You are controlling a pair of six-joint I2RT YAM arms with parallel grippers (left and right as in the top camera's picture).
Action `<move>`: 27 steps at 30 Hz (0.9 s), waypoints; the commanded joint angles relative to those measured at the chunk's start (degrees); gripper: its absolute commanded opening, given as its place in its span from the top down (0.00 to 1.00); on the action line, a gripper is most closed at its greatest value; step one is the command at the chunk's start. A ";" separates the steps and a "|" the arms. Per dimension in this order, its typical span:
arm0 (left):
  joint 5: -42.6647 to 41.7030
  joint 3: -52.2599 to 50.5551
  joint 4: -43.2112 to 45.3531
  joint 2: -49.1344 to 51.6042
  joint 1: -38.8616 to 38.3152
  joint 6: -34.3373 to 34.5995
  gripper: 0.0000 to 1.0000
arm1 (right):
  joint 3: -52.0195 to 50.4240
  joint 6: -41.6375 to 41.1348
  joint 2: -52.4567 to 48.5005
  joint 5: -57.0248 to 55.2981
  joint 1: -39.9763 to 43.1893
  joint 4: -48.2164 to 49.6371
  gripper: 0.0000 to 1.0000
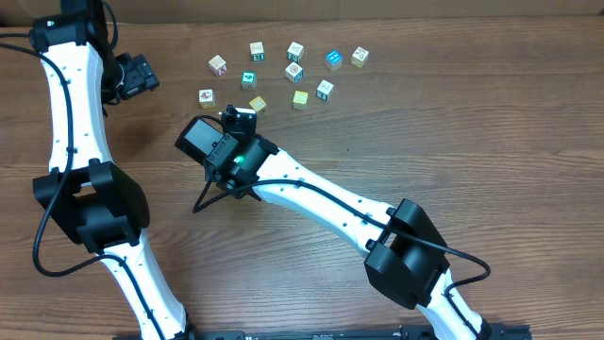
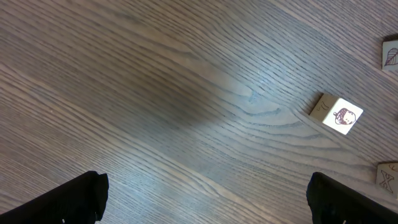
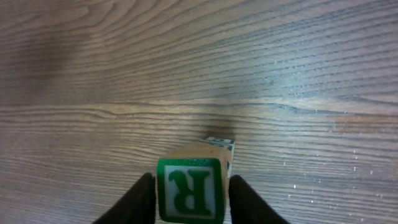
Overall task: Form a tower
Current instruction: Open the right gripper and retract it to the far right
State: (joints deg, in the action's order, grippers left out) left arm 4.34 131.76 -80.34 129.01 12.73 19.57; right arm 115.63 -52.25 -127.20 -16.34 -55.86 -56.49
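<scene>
**Wood-grain counter (image 1: 472, 142), and the tower (image 3: 189, 185) sits between the right pincer's (image 1: 243, 114) fingers**

From above: brown planks wall to wall. Beyond the right pincer's tip I count eleven loose cubes (image 1: 295, 72) scattered in the clear, the closest just beside the tip. From up here I can't separate the stack from the black pincer body. The left pincer (image 1: 143, 77) hangs well off to the side, nearer the far edge.

Left wrist view: the fingers (image 2: 74, 199) are spread wide in the bottom corners, with only bare wood between them. Three loose cubes lie ahead and to the right, two of them cut by the frame.

Right wrist view: here's the tower, two cubes that I can make out. The R cube (image 3: 188, 194) is on top and a lower cube (image 3: 219, 143) peeks out beyond it, a touch offset. The pincer is narrow, one finger on each side of the R cube. Whether they pinch it or only flank it, I can't tell.

My read is that these are light, rigid wood with smooth faces, so a nudge could topple them. The flat opposite sides look like the place to hold, taken squarely.
</scene>
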 commanded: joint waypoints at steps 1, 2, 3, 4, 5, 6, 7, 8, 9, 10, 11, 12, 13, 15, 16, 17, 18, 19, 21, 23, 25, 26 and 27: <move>0.13 0.70 0.00 -0.35 -0.76 0.59 0.00 | -0.07 -0.04 -0.76 0.13 0.26 0.28 0.59; 0.13 0.70 0.00 -0.35 -0.76 0.59 0.00 | -0.07 -0.07 -0.76 0.13 0.26 0.31 0.55; 0.11 0.70 0.00 -0.35 -0.76 0.59 0.00 | -0.07 -0.04 -0.76 0.13 0.26 0.33 0.55; 0.11 0.70 0.00 -0.35 -0.76 0.59 0.00 | -0.07 -0.07 -0.76 0.13 0.26 0.37 0.54; 0.13 0.70 0.00 -0.35 -0.76 0.59 0.00 | -0.07 -0.04 -0.76 0.13 0.26 0.46 0.51; 0.11 0.70 0.00 -0.35 -0.76 0.59 0.00 | -0.07 -0.04 -0.76 0.11 0.26 0.55 0.45; 0.13 0.70 0.00 -0.35 -0.76 0.59 0.00 | -0.07 -0.04 -0.74 0.11 0.31 0.72 0.43; 0.11 0.70 0.00 -0.35 -0.76 0.59 0.00 | 0.11 -0.02 -0.72 0.07 0.35 0.72 0.42; 0.13 0.70 0.00 -0.35 -0.76 0.59 0.00 | 0.59 0.11 -0.66 0.09 0.52 0.63 0.41; 0.13 0.70 0.00 -0.35 -0.76 0.59 0.00 | 1.18 0.42 -0.48 0.09 0.81 0.46 0.39; 0.11 0.70 0.00 -0.35 -0.76 0.59 0.00 | 1.81 1.38 -0.11 0.11 1.16 0.37 0.39; 0.13 0.70 0.00 -0.35 -0.76 0.59 0.00 | 2.32 1.90 0.31 0.09 1.46 0.20 0.38; 0.11 0.70 0.00 -0.35 -0.76 0.59 0.00 | 2.82 2.91 0.94 0.07 2.01 0.09 0.37; 0.13 0.70 0.00 -0.35 -0.76 0.59 0.00 | 3.39 4.55 2.36 0.07 3.37 -0.11 0.36; 0.11 0.70 0.00 -0.35 -0.76 0.59 0.00 | 3.39 4.55 3.19 0.04 4.31 -0.35 0.36; 0.13 0.70 0.00 -0.35 -0.76 0.59 0.00 | 3.39 4.55 3.74 0.09 5.22 -0.57 0.35; 0.13 0.70 0.00 -0.35 -0.76 0.59 0.01 | 3.39 4.55 4.31 0.07 6.38 -0.92 0.32; 0.11 0.70 0.02 -0.35 -0.76 0.59 0.00 | 3.39 4.55 4.74 0.09 7.89 -1.40 0.28; 0.13 0.70 0.02 -0.35 -0.76 0.61 0.00 | 3.39 4.55 5.33 0.11 11.08 -3.34 0.19; 0.13 0.70 0.00 -0.35 -0.76 0.59 0.00 | 3.39 4.55 5.49 0.09 15.72 -7.23 0.14; 0.11 0.70 0.00 -0.35 -0.76 0.61 0.00 | 3.37 4.55 5.49 -0.15 19.17 -10.43 0.09; 0.11 0.70 0.00 -0.35 -0.76 0.59 0.00 | 3.34 4.57 5.46 -0.42 21.57 -12.70 0.04; 0.11 0.70 0.02 -0.35 -0.76 0.61 0.00 | 3.26 4.57 5.46 -0.59 23.85 -14.73 0.00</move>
State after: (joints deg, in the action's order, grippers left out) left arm 4.34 131.76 -80.34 129.01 12.73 19.57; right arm 117.45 -47.94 -124.66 -15.53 -37.26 -68.55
